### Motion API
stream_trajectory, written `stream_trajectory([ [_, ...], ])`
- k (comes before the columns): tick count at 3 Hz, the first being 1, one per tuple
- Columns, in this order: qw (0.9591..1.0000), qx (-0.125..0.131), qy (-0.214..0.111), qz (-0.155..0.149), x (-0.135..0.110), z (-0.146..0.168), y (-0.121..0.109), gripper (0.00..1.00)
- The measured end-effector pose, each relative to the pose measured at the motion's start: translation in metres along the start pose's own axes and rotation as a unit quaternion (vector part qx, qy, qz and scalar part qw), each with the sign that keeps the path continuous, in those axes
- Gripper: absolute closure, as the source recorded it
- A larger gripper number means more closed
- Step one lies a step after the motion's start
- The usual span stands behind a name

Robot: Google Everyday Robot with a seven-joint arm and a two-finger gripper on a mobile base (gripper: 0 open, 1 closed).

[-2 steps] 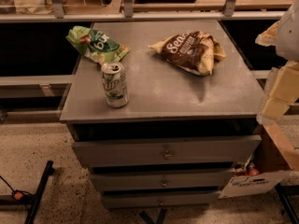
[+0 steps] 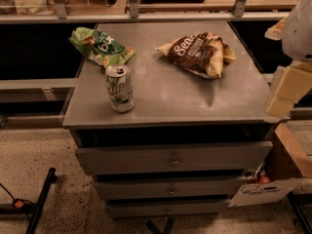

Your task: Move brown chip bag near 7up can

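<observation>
Brown chip bag (image 2: 197, 53) lies back right on the surface (image 2: 170, 99), well apart from the upright 7up can (image 2: 119, 88) front left (green chip bag (image 2: 101, 46) just behind it). My end effector (image 2: 287, 89) hangs beyond the right edge; it's wide open.

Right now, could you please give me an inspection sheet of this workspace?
Surface: grey cabinet top, drawers below.
Job's things: brown chip bag lies back right; 7up can stands upright front left; the two are well apart.
Clutter: green chip bag just behind the can.
Grippers: gripper at the view's right edge, beside the cabinet, clear of the bag.
Cables: thin cable on the floor, lower left.
Surroundings: cardboard box on the floor, right; metal rail behind.
</observation>
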State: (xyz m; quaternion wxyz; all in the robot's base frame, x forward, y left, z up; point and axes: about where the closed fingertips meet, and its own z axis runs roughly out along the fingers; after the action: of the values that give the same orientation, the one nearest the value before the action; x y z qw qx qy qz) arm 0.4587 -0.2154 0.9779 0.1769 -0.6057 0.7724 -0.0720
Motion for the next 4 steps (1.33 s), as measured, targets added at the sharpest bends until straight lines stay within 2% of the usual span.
stream_trajectory([
  [1,0.9974,0.067,-0.017,-0.023,-0.01,0.016,-0.05,0.0],
  [2,0.9912,0.113,-0.049,-0.048,-0.036,0.039,-0.1,0.0],
  [3,0.9882,0.117,-0.078,-0.06,-0.061,0.073,-0.139,0.0],
  [4,0.9865,0.1,-0.123,-0.043,-0.067,0.109,-0.17,0.0],
])
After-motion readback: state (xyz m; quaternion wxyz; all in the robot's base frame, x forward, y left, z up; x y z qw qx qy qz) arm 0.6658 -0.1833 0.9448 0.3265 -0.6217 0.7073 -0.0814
